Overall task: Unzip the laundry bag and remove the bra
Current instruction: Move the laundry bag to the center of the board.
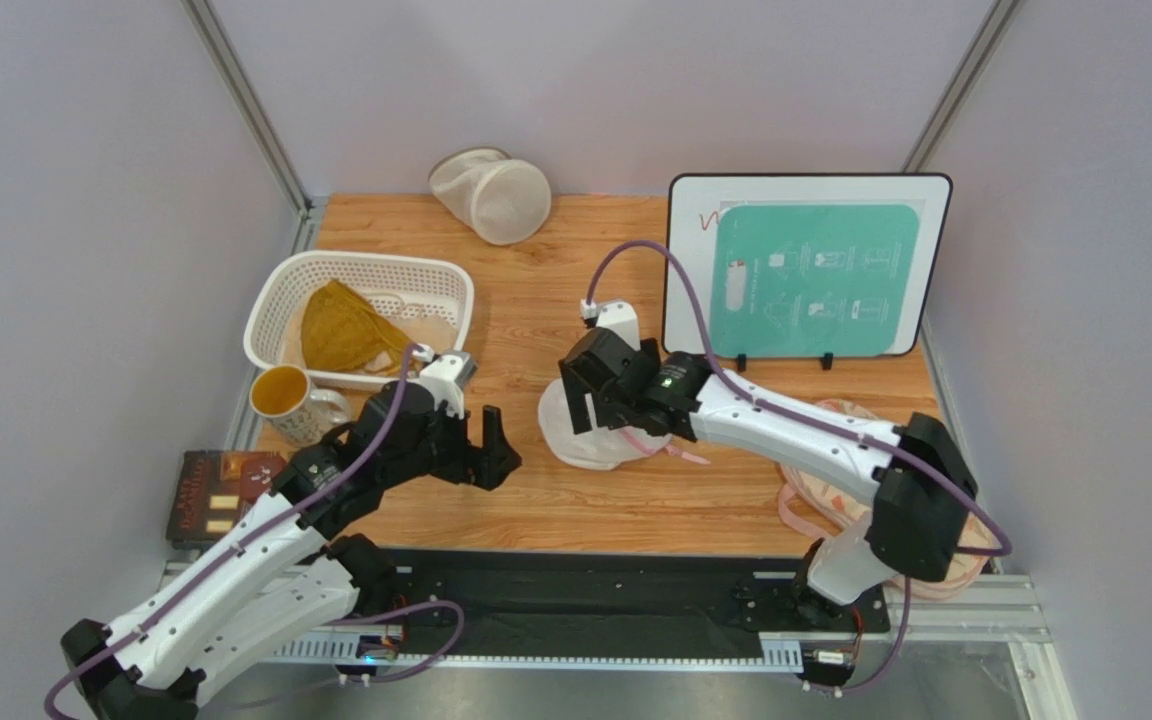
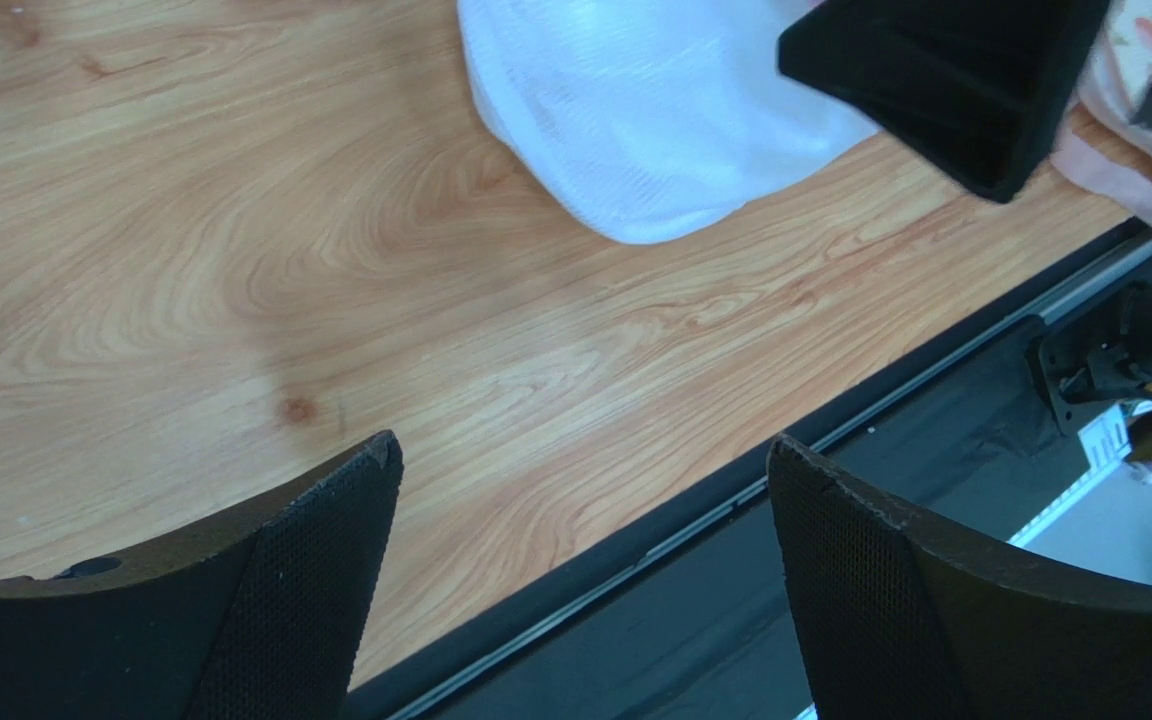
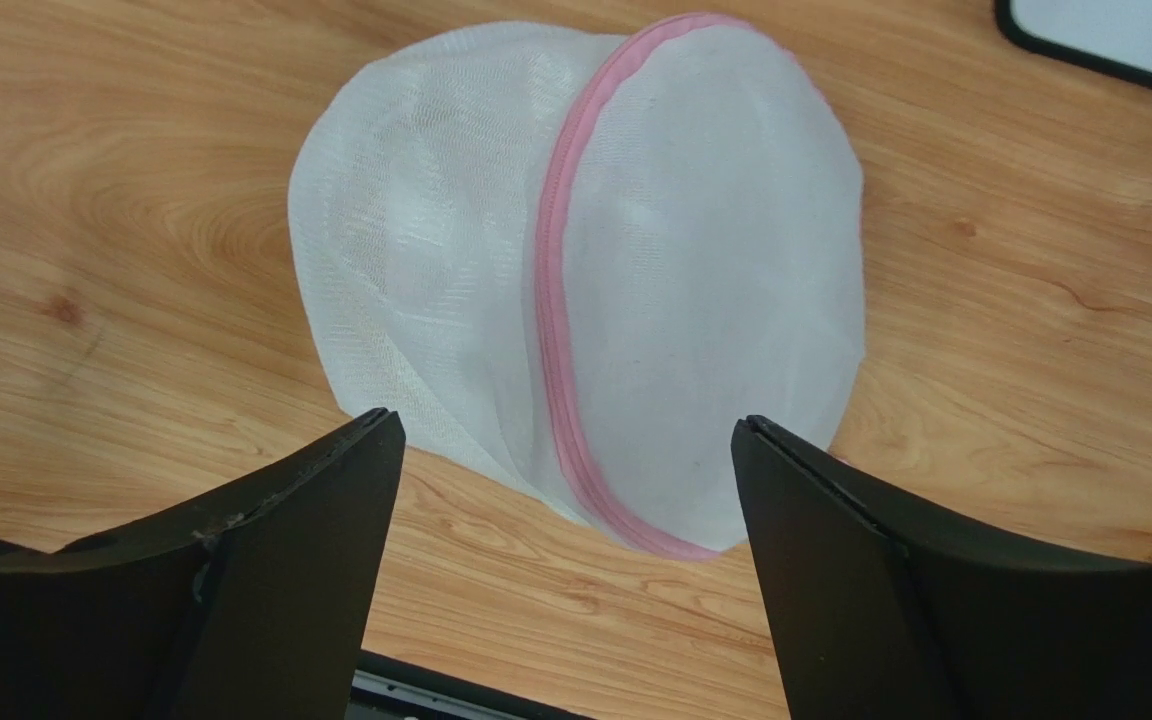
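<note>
R pincer (image 3: 563, 425) open, jaws wide over laundry bag (image 3: 432, 255) on table (image 2: 162, 225); L pincer (image 2: 582, 443) open too, near bag.

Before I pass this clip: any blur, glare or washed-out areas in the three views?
Top external: evenly lit, sharp, soft shadows only. Left wrist: laundry bag washed out, its mesh barely readable. Right wrist: mesh and pink zipper crisp, no glare.
</note>
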{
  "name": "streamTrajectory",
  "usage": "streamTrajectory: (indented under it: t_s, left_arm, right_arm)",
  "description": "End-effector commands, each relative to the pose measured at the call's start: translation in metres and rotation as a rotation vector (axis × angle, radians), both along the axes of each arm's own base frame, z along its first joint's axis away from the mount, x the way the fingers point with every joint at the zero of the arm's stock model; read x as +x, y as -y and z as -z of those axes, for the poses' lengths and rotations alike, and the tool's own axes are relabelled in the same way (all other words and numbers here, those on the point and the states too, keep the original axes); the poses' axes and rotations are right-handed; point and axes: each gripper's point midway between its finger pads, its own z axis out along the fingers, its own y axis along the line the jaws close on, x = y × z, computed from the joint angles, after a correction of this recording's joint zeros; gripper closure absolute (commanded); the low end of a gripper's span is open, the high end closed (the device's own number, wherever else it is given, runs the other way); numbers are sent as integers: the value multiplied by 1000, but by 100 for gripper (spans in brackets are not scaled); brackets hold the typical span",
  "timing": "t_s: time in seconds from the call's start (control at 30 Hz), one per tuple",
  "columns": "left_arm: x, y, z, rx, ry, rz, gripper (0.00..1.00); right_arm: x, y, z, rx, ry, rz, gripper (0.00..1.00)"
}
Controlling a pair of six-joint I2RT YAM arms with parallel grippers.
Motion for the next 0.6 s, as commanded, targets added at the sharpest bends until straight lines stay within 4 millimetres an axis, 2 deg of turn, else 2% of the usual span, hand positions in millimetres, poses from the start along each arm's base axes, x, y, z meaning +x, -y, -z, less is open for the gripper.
streamTrajectory:
  t_s: [0.0,0.1,0.17,0.23,0.27,0.33,0.37,0.43,0.47,0.57]
  left_arm:
    - [7,23,-10,-95,10,-21,4]
    - [15,55,-24,-187,27,1,4]
    - [22,75,-21,-191,-3,7,4]
    - [30,101,-23,-193,-21,29,5]
    - [32,111,-24,-190,-26,35,5]
    - [44,130,-23,-181,-53,28,5]
    - [52,133,-22,-167,-50,5,5]
    - [63,139,-17,-125,-65,-26,4]
    - [69,138,-16,-112,-57,-55,4]
    - [79,149,-18,-132,-57,-71,4]
  right_arm:
    - [5,32,-57,112,107,92,11]
    - [4,67,-58,135,120,165,9]
    - [8,91,-56,151,120,230,8]
    - [2,112,-52,183,111,267,8]
    - [4,130,-57,213,129,317,8]
    - [-1,145,-48,229,108,337,8]
    - [0,157,-54,258,131,370,8]
    - [-6,164,-50,276,124,379,8]
    - [-7,170,-56,293,143,389,7]
    - [-11,177,-50,292,140,401,7]
